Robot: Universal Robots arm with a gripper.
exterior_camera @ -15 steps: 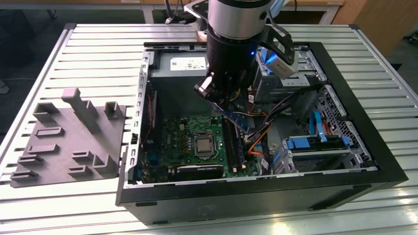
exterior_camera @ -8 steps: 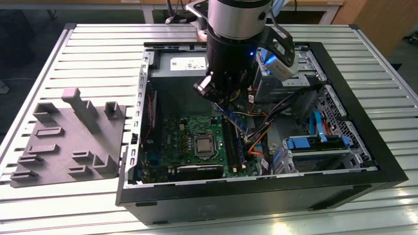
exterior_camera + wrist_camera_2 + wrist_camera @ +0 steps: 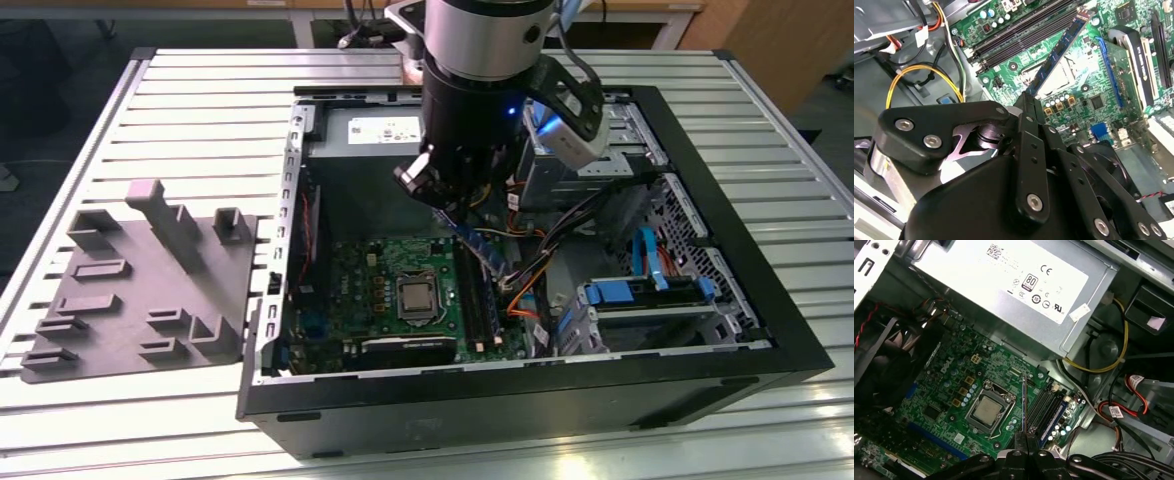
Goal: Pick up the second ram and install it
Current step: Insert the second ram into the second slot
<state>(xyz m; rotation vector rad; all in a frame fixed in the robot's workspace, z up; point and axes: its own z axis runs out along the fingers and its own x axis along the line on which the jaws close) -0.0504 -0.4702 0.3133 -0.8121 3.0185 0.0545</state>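
**Around my gripper**

My gripper hangs inside the case, the ram pinched between my fingers and slanting down from them over the motherboard. Its far end comes near the slots; I cannot tell if it touches them. The socket lies below the ram, just beside the slots. The power supply sits beyond the motherboard. Outside the case, a holder lies on the table at the exterior view's left.

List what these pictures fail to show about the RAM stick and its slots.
- Second wrist view: the hand covers the held end of the ram.
- First wrist view: the ram stands edge-on, its faces unseen.
- Exterior view: the arm hides where the hand meets the ram.
- Exterior view, memory slots: latches too small.
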